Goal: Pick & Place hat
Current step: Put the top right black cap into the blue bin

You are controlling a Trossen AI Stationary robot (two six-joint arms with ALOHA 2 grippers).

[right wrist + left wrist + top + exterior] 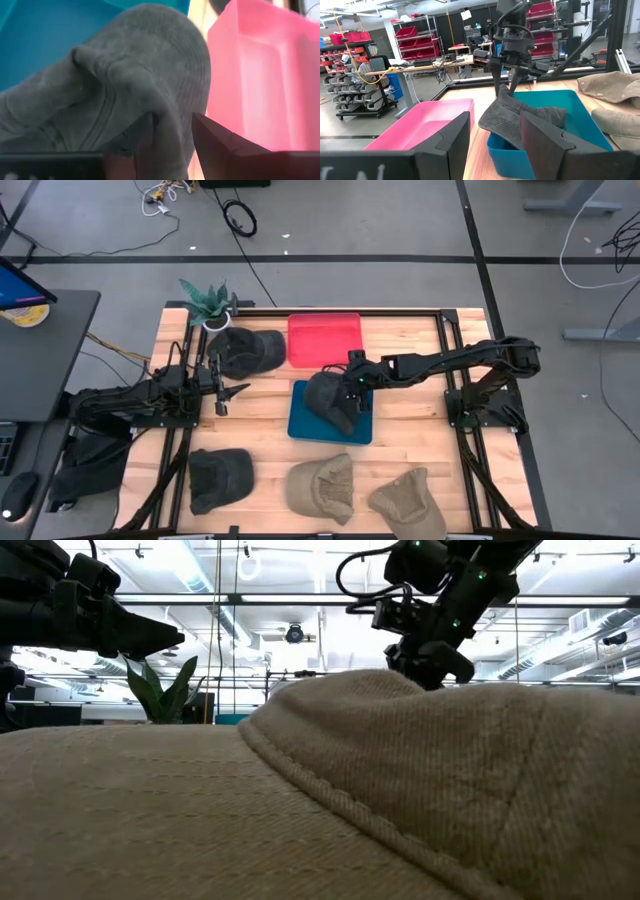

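Right gripper (172,131) pinches the soft, limp dark grey fabric cap (330,395) by its crown over the teal tray (300,425), mid-bench; expect sagging. Left gripper (232,393) waits open near the left edge.

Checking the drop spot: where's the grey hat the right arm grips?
High view: the grey hat hangs from the right gripper over the blue bin, just below the red bin.

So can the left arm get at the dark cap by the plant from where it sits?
Probably yes: the left gripper hovers open just beside the dark cap, with nothing between them; the right gripper is busy over the blue bin.
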